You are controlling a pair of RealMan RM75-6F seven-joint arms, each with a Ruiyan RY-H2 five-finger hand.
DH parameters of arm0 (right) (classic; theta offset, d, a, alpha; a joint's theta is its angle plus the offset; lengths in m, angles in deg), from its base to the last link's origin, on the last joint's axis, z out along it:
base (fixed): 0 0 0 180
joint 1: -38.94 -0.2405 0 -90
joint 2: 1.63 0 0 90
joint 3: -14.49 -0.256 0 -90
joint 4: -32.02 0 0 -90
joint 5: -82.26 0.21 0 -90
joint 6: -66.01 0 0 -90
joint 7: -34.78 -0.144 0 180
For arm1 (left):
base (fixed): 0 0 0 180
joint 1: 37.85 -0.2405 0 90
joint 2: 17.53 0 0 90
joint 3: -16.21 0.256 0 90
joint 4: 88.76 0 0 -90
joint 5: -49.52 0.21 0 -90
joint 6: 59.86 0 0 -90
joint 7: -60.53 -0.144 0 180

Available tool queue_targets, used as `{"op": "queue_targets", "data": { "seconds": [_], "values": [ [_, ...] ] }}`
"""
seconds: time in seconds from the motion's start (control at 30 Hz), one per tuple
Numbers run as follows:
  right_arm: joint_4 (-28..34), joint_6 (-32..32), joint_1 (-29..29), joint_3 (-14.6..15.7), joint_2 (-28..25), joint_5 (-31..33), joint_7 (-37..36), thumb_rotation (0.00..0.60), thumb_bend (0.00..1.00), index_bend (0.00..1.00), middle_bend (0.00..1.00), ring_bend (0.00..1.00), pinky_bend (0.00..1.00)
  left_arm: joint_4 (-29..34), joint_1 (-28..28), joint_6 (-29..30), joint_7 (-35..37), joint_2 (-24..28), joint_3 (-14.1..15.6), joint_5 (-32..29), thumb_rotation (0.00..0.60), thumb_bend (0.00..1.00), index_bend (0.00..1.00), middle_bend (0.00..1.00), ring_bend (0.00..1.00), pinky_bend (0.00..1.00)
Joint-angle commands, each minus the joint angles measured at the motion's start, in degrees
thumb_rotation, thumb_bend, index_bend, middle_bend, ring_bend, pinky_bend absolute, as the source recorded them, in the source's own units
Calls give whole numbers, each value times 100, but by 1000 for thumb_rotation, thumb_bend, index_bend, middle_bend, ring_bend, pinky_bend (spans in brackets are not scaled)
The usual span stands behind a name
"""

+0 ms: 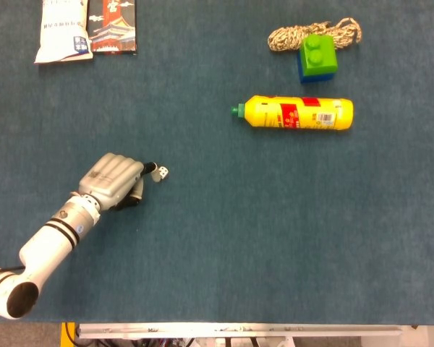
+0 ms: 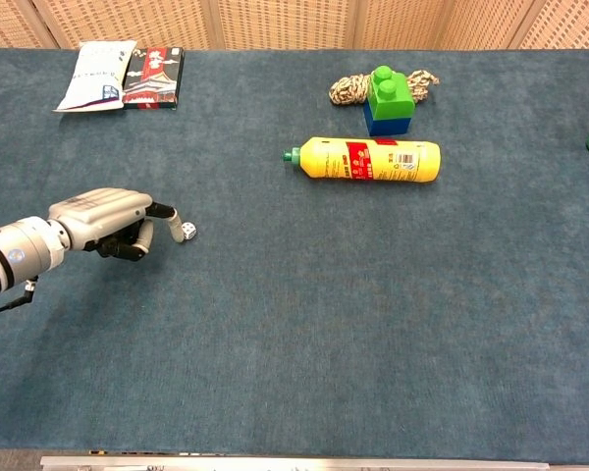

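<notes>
The left hand (image 1: 114,181) is hovering low over the blue bench (image 1: 224,246), its fingers curled under the palm while one fingertip is reaching out to a small white die (image 1: 161,172). The chest view shows that fingertip touching or all but touching the die (image 2: 188,231), which is lying on the cloth just beside the hand (image 2: 103,218); whether the hand is actually pinching it cannot be told from either view. The right hand is showing in neither camera. Well apart from the die, toward the far side, a yellow bottle (image 1: 296,113) is lying on its side with its green cap pointing left. Beyond it a green and blue block (image 1: 317,58) is sitting against a coil of rope (image 1: 289,35). Two printed packets (image 1: 87,27) are lying side by side at the far left corner.
</notes>
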Motion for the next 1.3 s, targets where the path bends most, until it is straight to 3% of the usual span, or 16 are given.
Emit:
{"op": "queue_targets", "data": {
  "seconds": [0.03, 0.83, 1.3],
  "values": [
    [-1, 2, 1, 2, -1, -3, -6, 600, 311, 126, 209, 158, 391, 19, 25, 1, -23, 2, -17, -34, 600, 1000, 339, 1000, 1000, 1000],
    [-4, 141, 63, -18, -55, -28, -145, 600, 311, 126, 209, 158, 391, 173, 389, 85, -709, -115, -113, -471, 600, 1000, 340, 1000, 1000, 1000],
    [-1, 142, 62, -16, -52, -45, -136, 600, 311, 126, 209, 158, 391, 426, 286, 325, -710, 17, 40, -347, 600, 1000, 364, 1000, 1000, 1000]
  ]
}}
